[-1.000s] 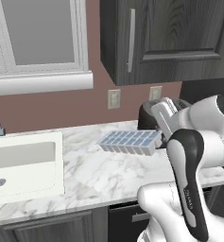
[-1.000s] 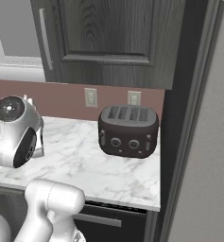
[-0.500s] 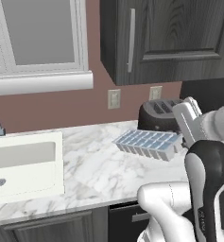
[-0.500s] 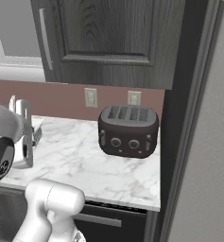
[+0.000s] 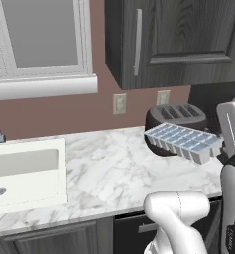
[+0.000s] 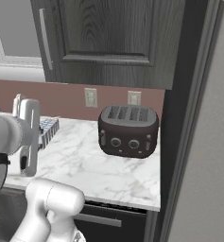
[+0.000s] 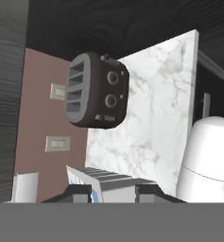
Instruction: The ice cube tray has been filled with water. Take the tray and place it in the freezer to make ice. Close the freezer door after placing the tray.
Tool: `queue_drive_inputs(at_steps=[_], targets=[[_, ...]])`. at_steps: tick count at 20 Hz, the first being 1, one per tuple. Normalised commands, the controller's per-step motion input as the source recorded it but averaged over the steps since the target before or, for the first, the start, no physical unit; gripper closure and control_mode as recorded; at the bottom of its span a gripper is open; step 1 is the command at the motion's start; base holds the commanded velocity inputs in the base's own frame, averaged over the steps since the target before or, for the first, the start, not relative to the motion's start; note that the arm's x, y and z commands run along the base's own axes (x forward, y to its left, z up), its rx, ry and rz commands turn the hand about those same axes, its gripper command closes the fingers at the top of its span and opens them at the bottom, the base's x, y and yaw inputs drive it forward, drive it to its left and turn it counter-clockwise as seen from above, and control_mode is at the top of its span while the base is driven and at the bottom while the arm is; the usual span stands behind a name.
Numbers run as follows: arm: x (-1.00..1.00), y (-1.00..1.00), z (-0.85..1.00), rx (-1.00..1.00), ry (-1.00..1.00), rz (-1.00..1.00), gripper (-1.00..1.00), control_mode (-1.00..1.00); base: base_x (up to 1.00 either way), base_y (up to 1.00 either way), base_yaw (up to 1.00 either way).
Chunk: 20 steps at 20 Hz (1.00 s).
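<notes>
The ice cube tray [image 5: 182, 141] hangs level above the marble counter [image 5: 104, 173], just in front of the toaster. Light-blue water [image 5: 176, 134] fills its two rows of cells. My gripper [image 5: 219, 145] is shut on the tray's right end. From the right base view, the tray's far end [image 6: 48, 130] sticks out past the gripper [image 6: 38, 136]. In the hand view the tray's pale wall [image 7: 114, 185] sits between the fingertips of the gripper [image 7: 112, 192]. A flat grey fridge panel [image 6: 203, 142] rises at the far right; the freezer inside and the freezer door handle are out of view.
A dark toaster [image 6: 128, 131] stands at the counter's back right, under dark wood wall cabinets [image 5: 178, 39]. A white sink [image 5: 25, 173] lies at the left below the window. Two wall outlets [image 6: 90, 97] sit on the brown backsplash. The counter ends at the fridge side.
The arm has swung to the right, carrying the tray from the middle of the counter to in front of the toaster. The grip has not changed.
</notes>
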Motion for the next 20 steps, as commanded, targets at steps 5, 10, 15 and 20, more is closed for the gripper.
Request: queue_drive_inputs(at_steps=[5, 10, 15, 20], targets=[[-0.26, -0.30, 0.40, 0.08, 0.00, -0.08, 1.00, -1.00, 0.00, 0.00, 0.00], [-0.22, -0.18, 0.32, 0.05, 0.00, -0.06, 1.00, -1.00, 0.00, 0.00, 0.00], [-0.24, -0.17, 0.21, 0.05, -0.01, -0.03, 1.00, -1.00, 0.00, 0.00, 0.00], [-0.05, -0.14, 0.01, 0.05, -0.03, 0.00, 1.00, -1.00, 0.00, 0.00, 0.00]])
